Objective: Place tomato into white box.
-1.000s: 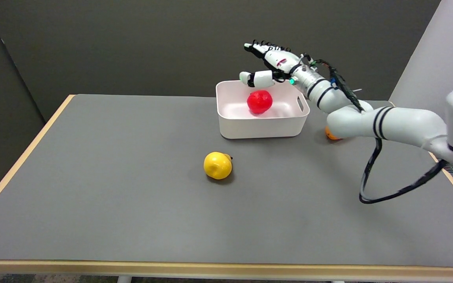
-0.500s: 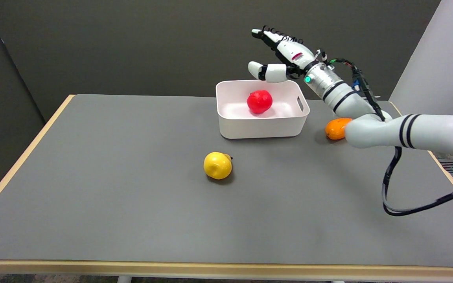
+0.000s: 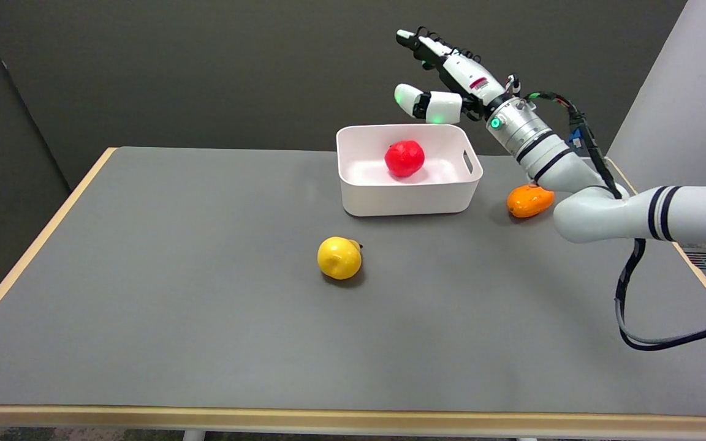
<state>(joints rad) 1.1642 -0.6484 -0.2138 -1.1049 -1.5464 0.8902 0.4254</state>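
Observation:
A red tomato (image 3: 404, 158) lies inside the white box (image 3: 408, 196), which stands on the far middle of the grey table. My right hand (image 3: 445, 79) hovers in the air above the box's far right corner, well clear of the tomato. Its fingers are spread apart and nothing is between them.
A yellow fruit (image 3: 339, 258) sits on the table in front of the box. An orange fruit (image 3: 530, 200) lies to the right of the box, close under my right forearm (image 3: 537, 150). A black cable (image 3: 647, 306) hangs from the arm over the table's right side.
My right hand has risen and drawn back to the right, away from the box. The orange fruit, hidden by the arm before, now shows. The tomato has stayed in the box.

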